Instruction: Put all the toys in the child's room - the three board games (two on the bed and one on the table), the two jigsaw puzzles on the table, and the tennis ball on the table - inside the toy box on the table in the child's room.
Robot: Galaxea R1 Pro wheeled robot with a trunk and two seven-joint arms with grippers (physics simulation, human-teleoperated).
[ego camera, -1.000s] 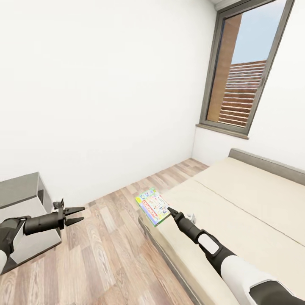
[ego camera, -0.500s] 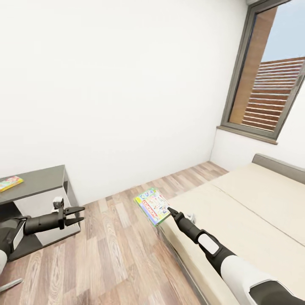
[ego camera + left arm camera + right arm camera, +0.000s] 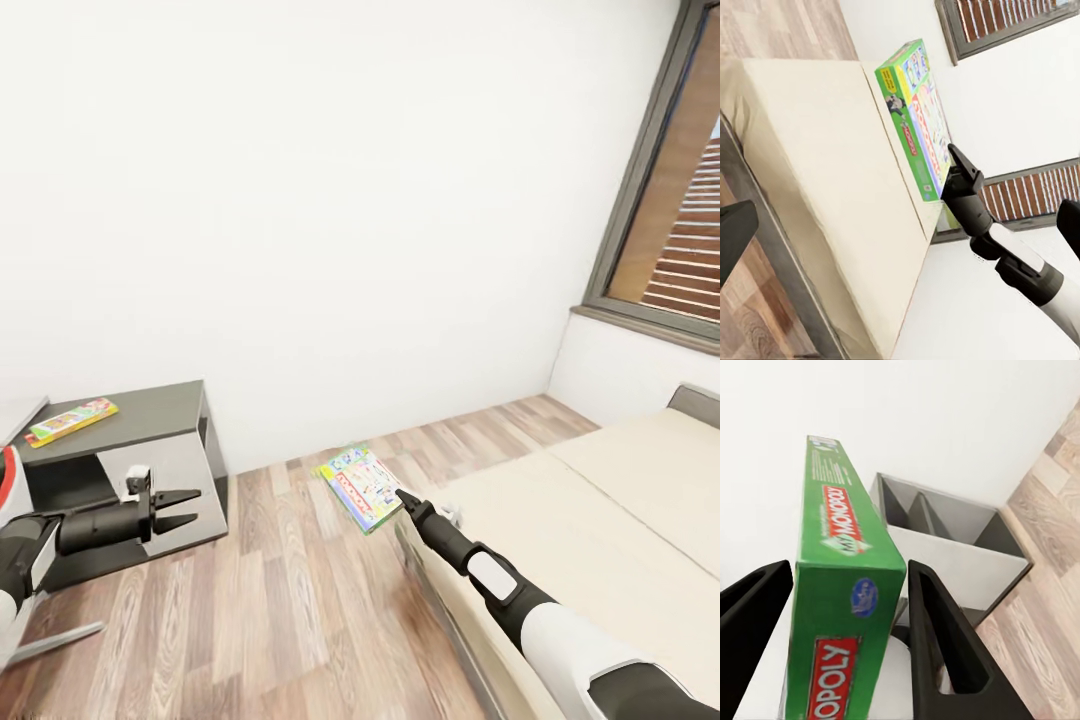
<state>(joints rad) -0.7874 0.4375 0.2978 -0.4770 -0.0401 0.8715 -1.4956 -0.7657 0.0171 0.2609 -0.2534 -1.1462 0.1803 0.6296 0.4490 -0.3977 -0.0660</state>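
Carrying the green flat cardboard board game (image 3: 361,488), pinched by the right gripper (image 3: 402,497), toward the grey table (image 3: 150,415) needs it kept level, while the left gripper (image 3: 185,508) is spread empty.

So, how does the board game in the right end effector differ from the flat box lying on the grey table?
The Monopoly board game is held in the air, tilted, by the right end effector; the flat box lies on the grey table. The board game has green edges; the flat box's are yellow and orange. Both are thin, colourful boxes.
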